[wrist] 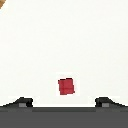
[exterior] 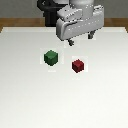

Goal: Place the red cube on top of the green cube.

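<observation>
No text, label, brand, number or sign can be read in either view. The faces of the red cube (exterior: 78, 65) and the green cube (exterior: 51, 58) are shown plain, nothing is printed on the white worktop (exterior: 30, 100), and no marking can be made out on the pale housing of the gripper (exterior: 82, 39) at the upper middle of the exterior view.

red cube (exterior: 78, 65): dark red, plain | green cube (exterior: 50, 58): dark green, plain | table (exterior: 30, 95): white
</observation>
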Motion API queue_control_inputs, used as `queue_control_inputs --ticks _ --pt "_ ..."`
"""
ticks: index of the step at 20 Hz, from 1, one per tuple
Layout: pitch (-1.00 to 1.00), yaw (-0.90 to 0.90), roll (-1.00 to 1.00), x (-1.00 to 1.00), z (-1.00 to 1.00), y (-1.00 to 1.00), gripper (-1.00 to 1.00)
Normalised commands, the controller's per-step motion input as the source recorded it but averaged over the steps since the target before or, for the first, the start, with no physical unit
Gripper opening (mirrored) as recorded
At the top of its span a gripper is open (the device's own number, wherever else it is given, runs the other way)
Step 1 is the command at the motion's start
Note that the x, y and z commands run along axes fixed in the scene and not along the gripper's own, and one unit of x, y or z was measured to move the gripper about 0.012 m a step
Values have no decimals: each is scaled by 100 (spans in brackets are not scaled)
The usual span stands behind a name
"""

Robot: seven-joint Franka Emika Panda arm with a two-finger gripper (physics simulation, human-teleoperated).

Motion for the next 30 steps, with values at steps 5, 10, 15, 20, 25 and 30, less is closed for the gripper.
queue_control_inputs --ticks 5,10,15,20,25,30 --pt "0 0 0 0 -100 0 100" --pt "0 0 0 0 -100 0 100" --pt "0 0 0 0 -60 0 -100" --pt "0 0 0 0 0 0 -100" --pt "3 0 0 0 20 0 -100" --pt "0 0 0 0 80 0 -100"
